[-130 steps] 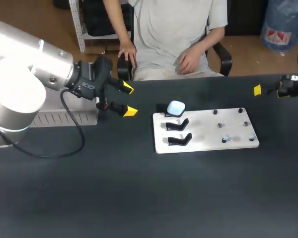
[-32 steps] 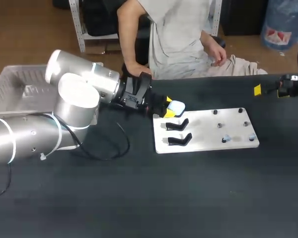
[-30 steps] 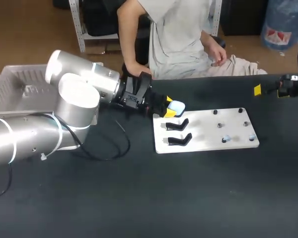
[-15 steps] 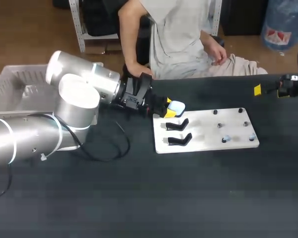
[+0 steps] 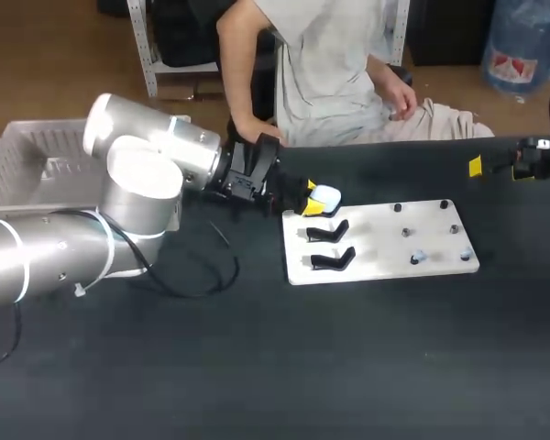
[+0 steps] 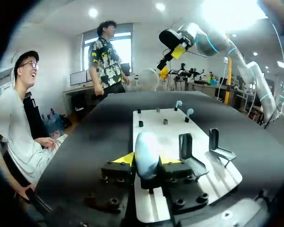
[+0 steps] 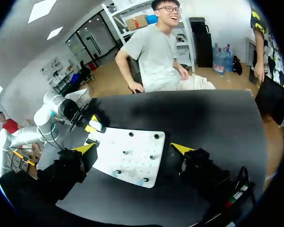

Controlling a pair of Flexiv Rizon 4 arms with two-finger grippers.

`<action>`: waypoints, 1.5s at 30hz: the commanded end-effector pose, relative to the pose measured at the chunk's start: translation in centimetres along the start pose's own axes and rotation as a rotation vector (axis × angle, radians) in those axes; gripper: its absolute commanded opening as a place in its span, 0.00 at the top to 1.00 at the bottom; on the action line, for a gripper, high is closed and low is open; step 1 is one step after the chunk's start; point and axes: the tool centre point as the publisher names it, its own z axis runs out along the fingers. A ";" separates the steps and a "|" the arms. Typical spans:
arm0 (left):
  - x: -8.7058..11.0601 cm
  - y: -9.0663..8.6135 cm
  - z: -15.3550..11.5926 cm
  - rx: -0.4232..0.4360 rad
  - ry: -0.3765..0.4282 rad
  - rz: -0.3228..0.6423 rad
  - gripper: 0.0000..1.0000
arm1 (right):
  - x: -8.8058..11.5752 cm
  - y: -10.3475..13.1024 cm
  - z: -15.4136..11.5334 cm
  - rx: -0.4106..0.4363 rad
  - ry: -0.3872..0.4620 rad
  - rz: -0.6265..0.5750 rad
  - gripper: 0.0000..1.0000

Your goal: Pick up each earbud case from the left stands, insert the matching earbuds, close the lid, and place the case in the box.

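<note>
A pale blue-white earbud case [image 5: 325, 195] sits on the farthest of the black stands at the left end of the white board [image 5: 385, 261]. My left gripper [image 5: 313, 202] comes in from the left and is shut on the case. In the left wrist view the case [image 6: 147, 151] stands between the two yellow tips of the left gripper [image 6: 147, 161], and both tips press its sides. Two empty black stands [image 5: 330, 229] [image 5: 335, 259] lie nearer. Small earbuds [image 5: 418, 258] rest on pegs at the board's right end. My right gripper [image 5: 481, 167] hangs open at the far right edge, holding nothing.
A white wire basket [image 5: 27, 170] stands at the far left of the table. A person's hand [image 5: 241, 126] is at the table's far edge, just behind my left wrist. In the right wrist view the board [image 7: 128, 153] lies ahead of the open right gripper [image 7: 135, 149].
The left gripper's yellow fingers have closed in on the earbud case on its stand. The left arm has moved across and down to the case and the right arm has stayed still.
</note>
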 end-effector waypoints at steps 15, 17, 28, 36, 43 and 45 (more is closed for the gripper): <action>-6.8 -5.2 -4.8 -0.063 -0.257 0.030 1.00 | 0.0 -0.1 0.0 -0.003 0.000 -0.001 0.00; -7.2 -5.8 -4.9 -0.061 -0.279 0.022 1.00 | 0.0 -0.1 0.0 -0.003 0.000 -0.001 0.00; -9.2 -7.9 -5.8 -0.073 -0.369 0.038 1.00 | 0.0 -0.1 0.0 -0.003 0.000 -0.001 0.00; -9.9 -8.9 -6.3 -0.070 -0.394 0.051 1.00 | 0.0 -0.1 0.0 -0.003 0.000 -0.001 0.00; -9.9 -8.9 -6.3 -0.070 -0.394 0.051 1.00 | 0.0 -0.1 0.0 -0.003 0.000 -0.001 0.00; -9.9 -8.9 -6.3 -0.070 -0.394 0.051 1.00 | 0.0 -0.1 0.0 -0.003 0.000 -0.001 0.00</action>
